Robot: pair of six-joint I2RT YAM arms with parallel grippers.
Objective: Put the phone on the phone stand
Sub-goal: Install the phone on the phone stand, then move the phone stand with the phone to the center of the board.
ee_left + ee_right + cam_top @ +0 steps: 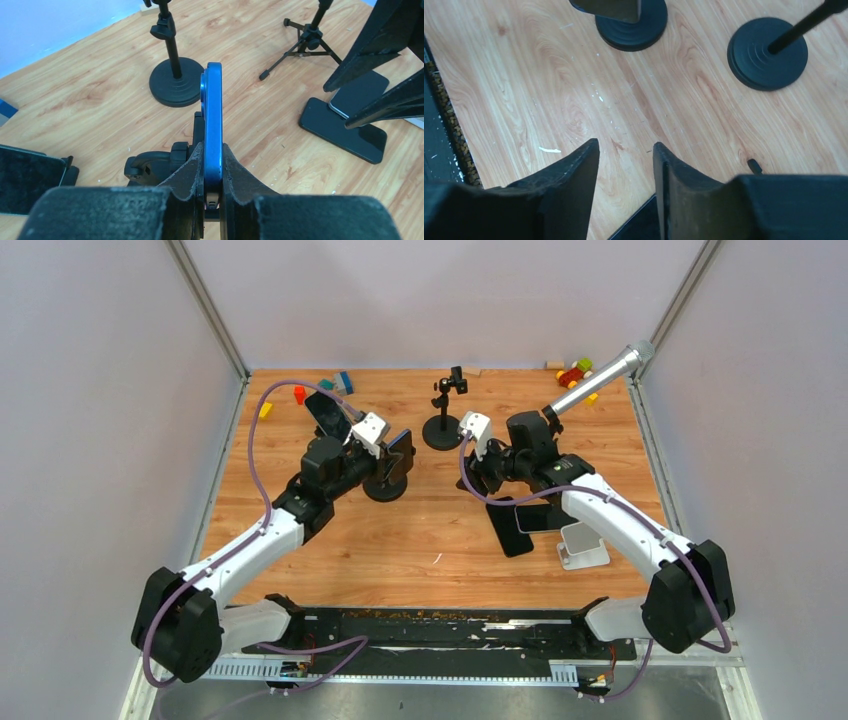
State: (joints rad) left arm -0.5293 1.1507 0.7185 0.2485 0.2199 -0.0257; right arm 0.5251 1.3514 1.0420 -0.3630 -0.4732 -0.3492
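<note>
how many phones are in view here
4: blue phone gripped in the left pincer; dark phone propped up at back left; black phone lying flat right of centre; second flat phone beside it, partly covered. Others may be hidden.

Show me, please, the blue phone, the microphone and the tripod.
blue phone (213, 120), left wrist view, on its upturned edge.
microphone (598, 381), top view, on its silver handle.
tripod (310, 37), left wrist view, on the hub where its legs meet.

Lab test cell — white walls (100, 390), wooden table (420, 550)
</note>
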